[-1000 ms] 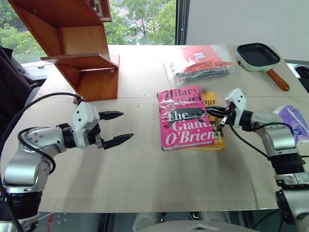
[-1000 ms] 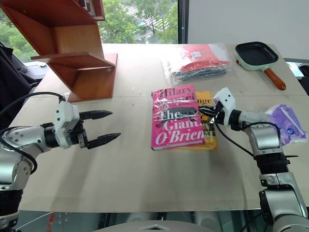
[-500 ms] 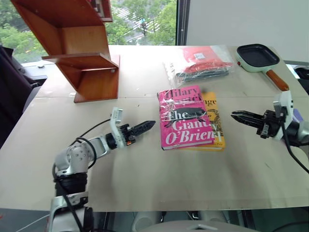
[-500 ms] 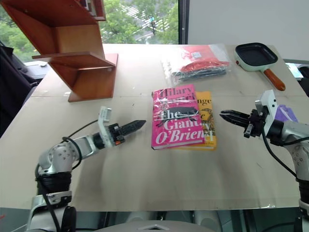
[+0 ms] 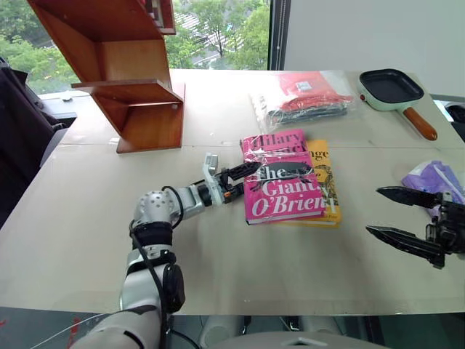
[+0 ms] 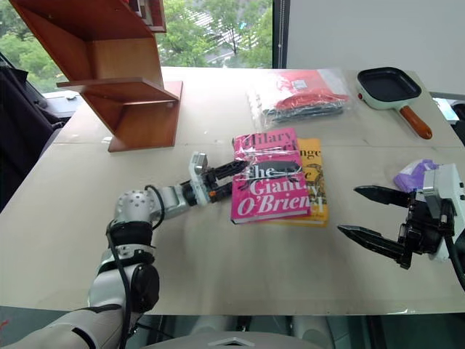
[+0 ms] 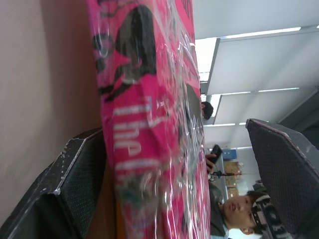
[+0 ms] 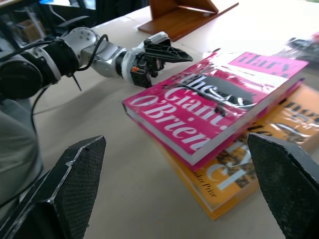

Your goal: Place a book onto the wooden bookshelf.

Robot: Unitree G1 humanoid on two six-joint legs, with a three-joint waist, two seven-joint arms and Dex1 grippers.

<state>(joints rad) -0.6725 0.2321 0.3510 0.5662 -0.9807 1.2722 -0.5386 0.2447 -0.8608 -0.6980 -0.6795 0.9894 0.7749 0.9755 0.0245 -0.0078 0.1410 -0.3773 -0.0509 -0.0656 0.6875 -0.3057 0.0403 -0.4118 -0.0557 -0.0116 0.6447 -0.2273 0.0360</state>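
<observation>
Pink, the book is stacked on a yellow book mid-table, its left edge straddled by the wide-open left gripper, while the right gripper is spread empty over bare tabletop.

1. The book is bright pink with white and black lettering.
2. The book under it is yellow.
3. The wooden bookshelf is reddish-brown.
4. The frying pan is black inside, pale green outside, with an orange-brown handle.
5. The tabletop is beige.
</observation>
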